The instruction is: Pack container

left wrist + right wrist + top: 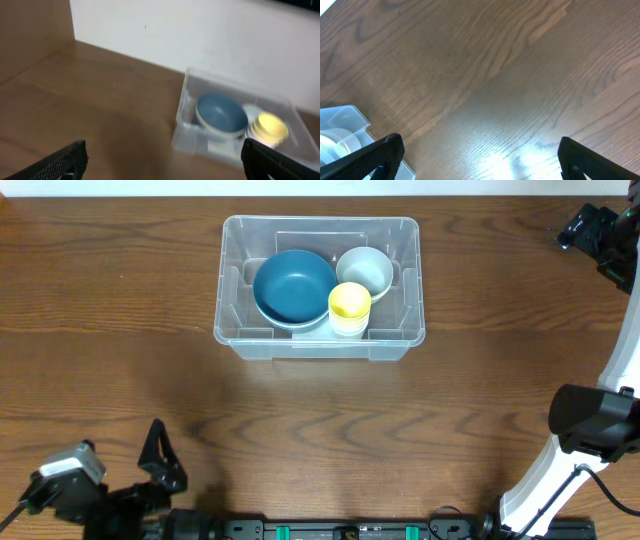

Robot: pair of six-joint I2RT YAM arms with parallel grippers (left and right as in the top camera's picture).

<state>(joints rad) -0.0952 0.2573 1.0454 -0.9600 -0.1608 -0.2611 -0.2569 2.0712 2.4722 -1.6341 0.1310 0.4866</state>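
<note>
The right arm (575,455) is standing up from the near right corner of the desk (120,330) and bending along the right edge toward the far right corner. There the right gripper (479,159) is hanging over the wood, its fingers (380,156) spread wide and gripping nothing. One corner of the container (318,350) is showing at the lower left of its wrist view.

The left arm (100,500) is standing raised at the near left corner. The left gripper (162,162) is pointing across the desk, its fingers (62,161) likewise standing wide apart and empty. It is sitting well apart from the container, which is showing blurred to the right in its wrist view.

The container is sitting near the middle of the far edge, its long side running along that edge. Inside, a blue bowl (293,285) is filling the left half. A white bowl (365,270) is sitting just beside it at the far right. A yellow cup (350,302) is standing at the near right, close against both bowls.
</note>
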